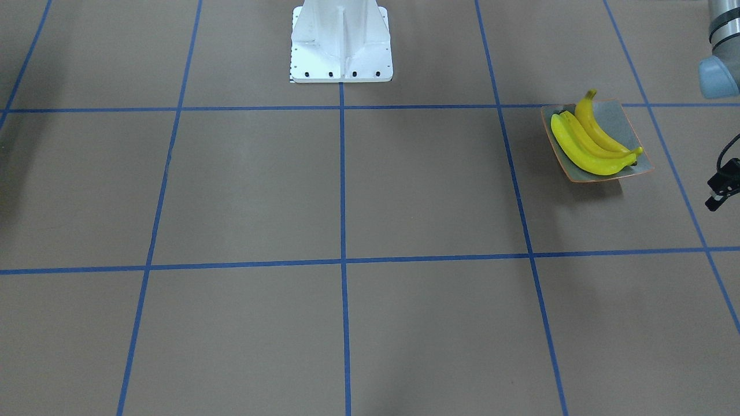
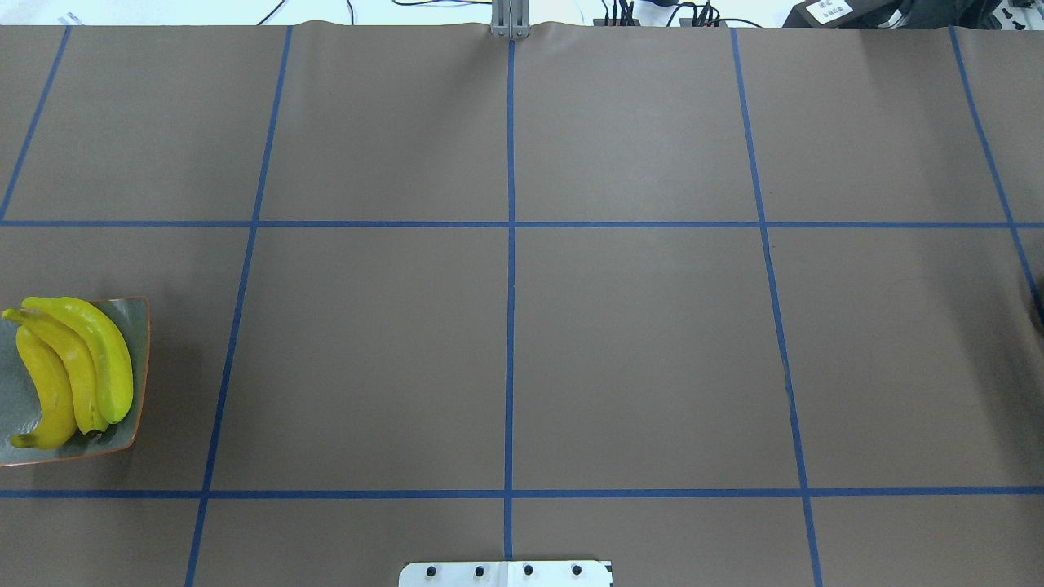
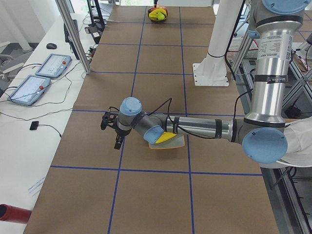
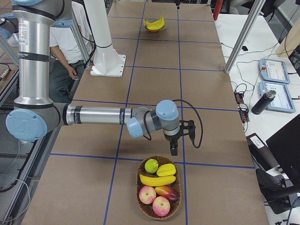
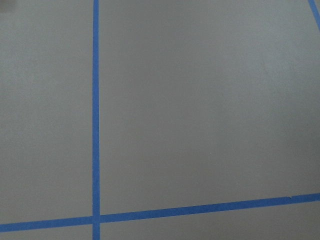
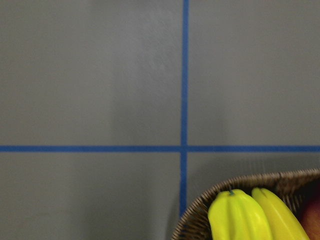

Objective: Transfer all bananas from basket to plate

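Three yellow bananas (image 1: 589, 144) lie side by side on the square grey-green plate (image 1: 636, 118), which sits at the table's left end (image 2: 134, 326). One more banana (image 4: 157, 180) lies in the wicker basket (image 4: 174, 212) at the right end, among other fruit. The right wrist view catches the basket's rim (image 6: 200, 207) and two yellow fruits (image 6: 237, 217). My left gripper (image 3: 117, 140) hangs just beyond the plate (image 3: 176, 144), over bare table. My right gripper (image 4: 174, 149) hovers a little short of the basket. I cannot tell whether either gripper is open or shut.
The basket also holds a green apple (image 4: 151, 165), red apples (image 4: 161, 205) and a mango (image 4: 168, 191). The white robot base (image 1: 341, 46) stands mid-table. A person (image 4: 65, 51) sits behind the base. Tablets (image 3: 29, 87) and cables lie on the side desk.
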